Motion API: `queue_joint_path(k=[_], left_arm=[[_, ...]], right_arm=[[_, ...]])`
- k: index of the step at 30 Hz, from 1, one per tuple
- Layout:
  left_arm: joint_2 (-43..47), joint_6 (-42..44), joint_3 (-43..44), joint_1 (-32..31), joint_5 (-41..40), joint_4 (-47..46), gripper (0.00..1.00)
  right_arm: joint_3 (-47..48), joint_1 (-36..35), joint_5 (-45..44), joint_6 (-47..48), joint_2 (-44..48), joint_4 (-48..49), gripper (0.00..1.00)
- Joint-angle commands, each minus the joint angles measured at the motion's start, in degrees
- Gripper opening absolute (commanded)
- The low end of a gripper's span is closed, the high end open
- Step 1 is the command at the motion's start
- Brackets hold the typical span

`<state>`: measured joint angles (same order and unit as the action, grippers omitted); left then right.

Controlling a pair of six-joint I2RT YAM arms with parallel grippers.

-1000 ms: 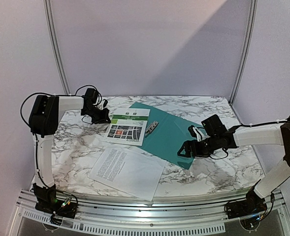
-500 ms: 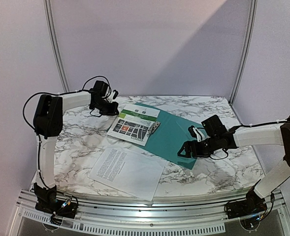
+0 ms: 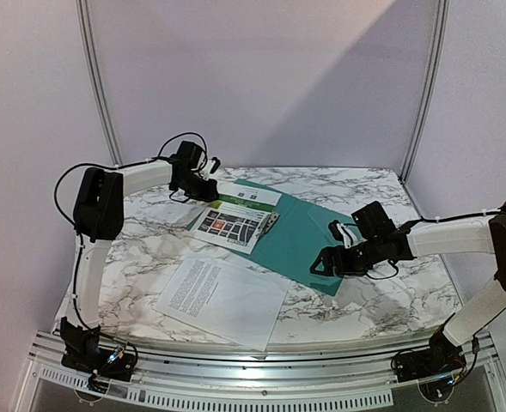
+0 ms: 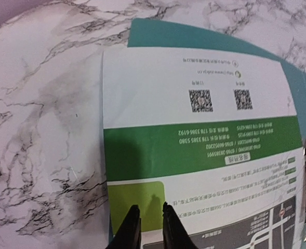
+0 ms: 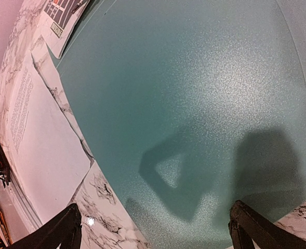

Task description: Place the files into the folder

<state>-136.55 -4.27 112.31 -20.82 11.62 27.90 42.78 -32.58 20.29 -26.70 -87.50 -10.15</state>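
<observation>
Left arm stretched up and far forward, elbow high, wrist tipped down. Left gripper point(image 3: 204, 190) point(image 4: 149, 227) with fingers nearly together, only a thin slit between the tips. Right arm folded low, forearm reaching inward. Right gripper point(image 3: 325, 263) point(image 5: 154, 207) pointing down with fingers spread wide.

Green-header sheet point(image 4: 194, 150): 2 QR codes point(image 4: 200, 100) ahead of left gripper point(image 4: 147, 228); digit rows upside down, too small to read; white sheet point(image 5: 38, 135), left of right gripper point(image 5: 158, 223): text block illegible.
</observation>
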Motion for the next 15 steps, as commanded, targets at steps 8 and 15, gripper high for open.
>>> queue_joint_path(k=[8, 15], left_arm=[[12.03, -6.24, -12.18, -1.97, -6.80, -0.04, 0.42], [13.15, -10.74, -18.78, -1.99, -4.89, -4.33, 0.48]], right_arm=[[0.37, 0.23, 0.31, 0.42, -2.27, 0.66, 0.99], [0.34, 0.27, 0.83, 0.31, -2.94, 0.83, 0.99]])
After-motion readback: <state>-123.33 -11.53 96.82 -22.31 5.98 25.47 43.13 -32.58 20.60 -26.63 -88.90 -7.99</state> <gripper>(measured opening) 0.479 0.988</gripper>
